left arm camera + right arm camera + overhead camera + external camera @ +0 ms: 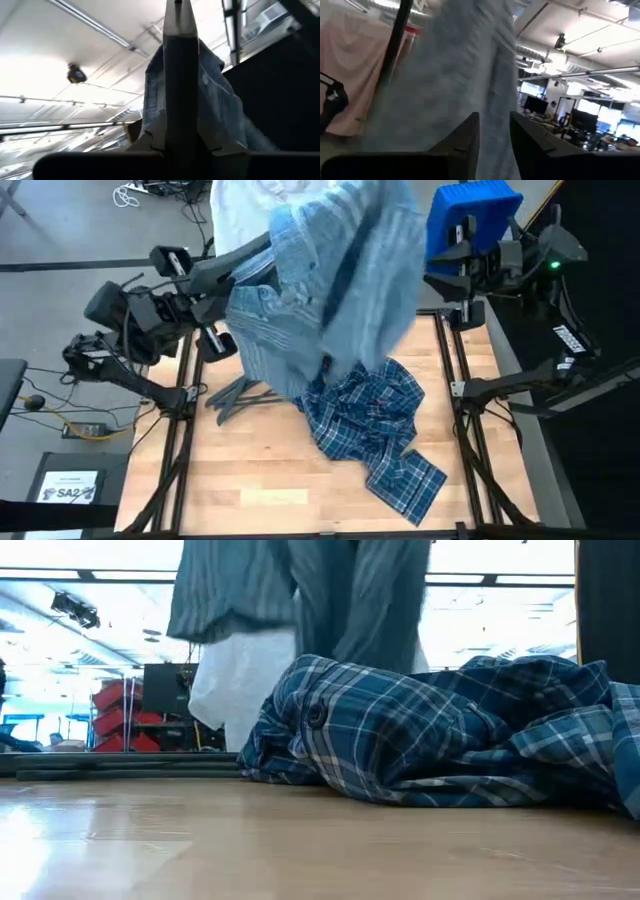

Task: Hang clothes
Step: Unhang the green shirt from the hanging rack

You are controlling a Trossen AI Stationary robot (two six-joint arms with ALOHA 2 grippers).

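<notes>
A light blue-grey striped shirt hangs in the air over the table's far half, above the plaid shirt. My left gripper reaches in from the left and is shut, pointing upward, with the striped shirt around its tip. In the high view the cloth covers its fingertips. My right gripper stands open at the far right, with the blurred striped cloth just ahead of its fingers. A darker blue plaid shirt lies crumpled on the table. A white shirt hangs at the far edge. My left gripper is shut on the striped shirt, near the shirt's upper part. Its fingers point up, and the cloth falls away below them, clear of the table. The fingers themselves hide the place of contact, so the part and the number of layers cannot be told.
Dark grey hangers lie on the table left of the plaid shirt. A blue box stands behind my right arm. Black frame rails run along both sides of the wooden top. The near left of the table is bare wood.
</notes>
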